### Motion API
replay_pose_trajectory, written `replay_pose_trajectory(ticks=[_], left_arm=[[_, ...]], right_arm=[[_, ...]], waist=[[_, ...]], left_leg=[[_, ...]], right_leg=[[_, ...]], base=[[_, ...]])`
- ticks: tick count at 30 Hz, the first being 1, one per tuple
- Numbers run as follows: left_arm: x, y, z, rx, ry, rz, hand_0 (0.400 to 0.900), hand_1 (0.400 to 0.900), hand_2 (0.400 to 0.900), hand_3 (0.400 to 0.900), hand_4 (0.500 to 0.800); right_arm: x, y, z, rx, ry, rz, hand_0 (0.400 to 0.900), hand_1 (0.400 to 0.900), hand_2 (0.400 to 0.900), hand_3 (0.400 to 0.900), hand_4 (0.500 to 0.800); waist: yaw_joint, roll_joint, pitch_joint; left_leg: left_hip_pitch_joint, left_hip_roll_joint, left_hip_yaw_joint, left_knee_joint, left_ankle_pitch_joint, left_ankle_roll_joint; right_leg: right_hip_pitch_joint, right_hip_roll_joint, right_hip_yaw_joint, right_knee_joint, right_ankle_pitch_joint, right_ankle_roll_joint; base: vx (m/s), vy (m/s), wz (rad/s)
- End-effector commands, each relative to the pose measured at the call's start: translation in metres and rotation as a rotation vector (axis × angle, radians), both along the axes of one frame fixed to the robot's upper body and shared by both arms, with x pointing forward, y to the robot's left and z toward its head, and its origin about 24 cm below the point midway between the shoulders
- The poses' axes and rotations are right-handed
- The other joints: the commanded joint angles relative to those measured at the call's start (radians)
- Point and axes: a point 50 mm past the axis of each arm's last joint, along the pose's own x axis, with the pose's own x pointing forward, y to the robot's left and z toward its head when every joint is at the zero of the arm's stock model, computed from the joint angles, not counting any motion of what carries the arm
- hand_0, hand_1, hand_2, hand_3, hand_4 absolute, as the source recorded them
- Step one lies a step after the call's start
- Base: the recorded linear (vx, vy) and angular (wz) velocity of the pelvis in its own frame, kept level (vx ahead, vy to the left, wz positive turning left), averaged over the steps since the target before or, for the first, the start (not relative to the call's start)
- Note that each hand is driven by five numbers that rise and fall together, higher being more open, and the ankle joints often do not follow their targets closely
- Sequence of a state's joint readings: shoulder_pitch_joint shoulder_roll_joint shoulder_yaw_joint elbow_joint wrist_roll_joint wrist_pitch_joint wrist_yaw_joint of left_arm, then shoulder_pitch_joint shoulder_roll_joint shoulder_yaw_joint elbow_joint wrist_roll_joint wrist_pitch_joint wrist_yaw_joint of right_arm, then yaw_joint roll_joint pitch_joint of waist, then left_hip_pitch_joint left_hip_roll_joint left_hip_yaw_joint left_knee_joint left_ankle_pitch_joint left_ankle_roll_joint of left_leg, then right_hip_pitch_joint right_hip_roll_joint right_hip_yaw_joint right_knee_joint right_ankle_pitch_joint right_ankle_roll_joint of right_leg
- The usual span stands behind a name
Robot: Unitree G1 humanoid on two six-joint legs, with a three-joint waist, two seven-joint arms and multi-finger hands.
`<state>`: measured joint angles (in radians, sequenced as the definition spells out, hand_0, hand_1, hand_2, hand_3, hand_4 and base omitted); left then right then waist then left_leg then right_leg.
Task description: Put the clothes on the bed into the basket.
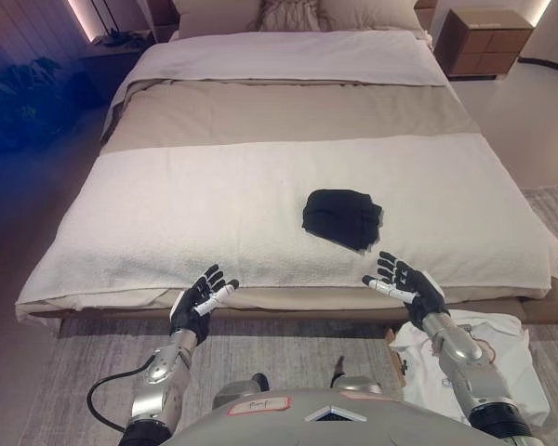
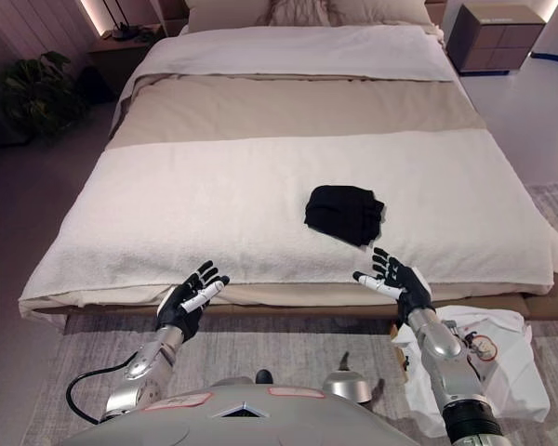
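Observation:
A folded black garment (image 1: 342, 216) lies on the white blanket near the foot of the bed (image 1: 214, 204), right of centre. My right hand (image 1: 405, 284) is open, held at the bed's front edge just below and right of the garment, not touching it. My left hand (image 1: 199, 303) is open at the bed's front edge, well left of the garment. A basket (image 1: 474, 358) stands on the rug at the lower right, beside my right forearm, with white clothing (image 1: 502, 372) lying in it and over its rim.
A wooden nightstand (image 1: 484, 42) stands at the far right of the bed's head. Pillows (image 1: 288, 14) lie at the head. A plant (image 2: 37, 93) stands at the far left. A grey rug (image 1: 84, 372) covers the floor in front of the bed.

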<state>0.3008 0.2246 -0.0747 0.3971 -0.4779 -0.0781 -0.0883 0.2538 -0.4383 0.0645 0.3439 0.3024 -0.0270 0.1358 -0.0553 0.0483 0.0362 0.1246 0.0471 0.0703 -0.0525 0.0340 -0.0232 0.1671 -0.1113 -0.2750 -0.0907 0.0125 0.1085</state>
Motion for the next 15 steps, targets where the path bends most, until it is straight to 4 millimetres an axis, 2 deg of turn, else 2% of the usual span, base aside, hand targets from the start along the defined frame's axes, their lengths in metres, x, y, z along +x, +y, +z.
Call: replay_pose_trajectory(ticks=[1, 6, 9, 10, 11, 12, 13, 15], left_arm=[[0.044, 0.015, 0.036, 0.027, -0.251, 0.039, 0.9, 0.9, 0.9, 0.9, 0.8], [0.047, 0.013, 0.038, 0.014, -0.263, 0.042, 0.9, 0.9, 0.9, 0.9, 0.8], [0.049, 0.013, 0.039, 0.007, -0.269, 0.046, 0.9, 0.9, 0.9, 0.9, 0.8], [0.052, 0.012, 0.042, 0.001, -0.284, 0.048, 0.9, 0.9, 0.9, 0.9, 0.8], [0.052, 0.012, 0.042, 0.0, -0.284, 0.048, 0.9, 0.9, 0.9, 0.9, 0.8], [0.053, 0.012, 0.043, -0.002, -0.293, 0.049, 0.9, 0.9, 0.9, 0.9, 0.8], [0.055, 0.011, 0.045, -0.005, -0.3, 0.05, 0.9, 0.9, 0.9, 0.9, 0.8], [0.056, 0.011, 0.046, -0.004, -0.303, 0.052, 0.9, 0.9, 0.9, 0.9, 0.8]], right_arm=[[0.056, -0.002, 0.052, -0.027, -0.318, 0.026, 0.9, 0.9, 0.9, 0.9, 0.8], [0.058, -0.003, 0.055, -0.032, -0.331, 0.023, 0.9, 0.9, 0.9, 0.9, 0.8], [0.062, -0.003, 0.059, -0.032, -0.352, 0.022, 0.9, 0.9, 0.9, 0.9, 0.8], [0.064, -0.002, 0.061, -0.031, -0.365, 0.02, 0.9, 0.9, 0.9, 0.9, 0.8], [0.064, -0.002, 0.061, -0.031, -0.365, 0.02, 0.9, 0.9, 0.9, 0.9, 0.8], [0.066, -0.003, 0.064, -0.033, -0.377, 0.011, 0.9, 0.9, 0.9, 0.9, 0.8], [0.067, -0.003, 0.064, -0.033, -0.379, 0.006, 0.9, 0.9, 0.9, 0.9, 0.8], [0.068, -0.006, 0.063, -0.038, -0.377, -0.016, 0.9, 0.9, 0.9, 0.9, 0.8]], waist=[[-0.008, -0.063, -0.01], [-0.007, -0.065, 0.0], [-0.004, -0.072, 0.025], [0.007, -0.078, 0.057], [0.005, -0.075, 0.056], [0.023, -0.074, 0.087], [0.026, -0.074, 0.092], [0.027, -0.073, 0.095]], left_leg=[[-0.086, 0.017, -0.001, 0.117, -0.047, -0.051], [-0.095, 0.029, -0.008, 0.148, -0.054, -0.059], [-0.151, 0.038, -0.024, 0.269, -0.073, -0.072], [-0.222, 0.034, -0.045, 0.416, -0.053, -0.073], [-0.229, 0.036, -0.048, 0.426, -0.057, -0.073], [-0.286, 0.014, -0.086, 0.57, -0.016, -0.069], [-0.311, -0.002, -0.105, 0.593, 0.004, -0.064], [-0.355, -0.032, -0.116, 0.569, 0.003, -0.055]], right_leg=[[-0.002, 0.047, -0.009, 0.003, -0.068, -0.074], [0.002, 0.06, -0.007, 0.003, -0.075, -0.085], [0.0, 0.07, 0.003, 0.003, -0.079, -0.099], [0.007, 0.074, 0.012, 0.003, -0.078, -0.113], [0.006, 0.077, 0.01, 0.003, -0.078, -0.113], [0.028, 0.085, 0.014, 0.003, -0.082, -0.125], [0.032, 0.086, 0.009, 0.003, -0.084, -0.127], [0.037, 0.086, 0.004, 0.003, -0.089, -0.124]], base=[[0.0, -0.085, 0.02], [0.0, -0.084, 0.01], [-0.05, -0.109, -0.08], [-0.05, -0.069, -0.09], [-0.06, -0.104, -0.24], [-0.02, -0.04, -0.14], [-0.02, -0.033, -0.14], [0.02, 0.008, 0.07]])
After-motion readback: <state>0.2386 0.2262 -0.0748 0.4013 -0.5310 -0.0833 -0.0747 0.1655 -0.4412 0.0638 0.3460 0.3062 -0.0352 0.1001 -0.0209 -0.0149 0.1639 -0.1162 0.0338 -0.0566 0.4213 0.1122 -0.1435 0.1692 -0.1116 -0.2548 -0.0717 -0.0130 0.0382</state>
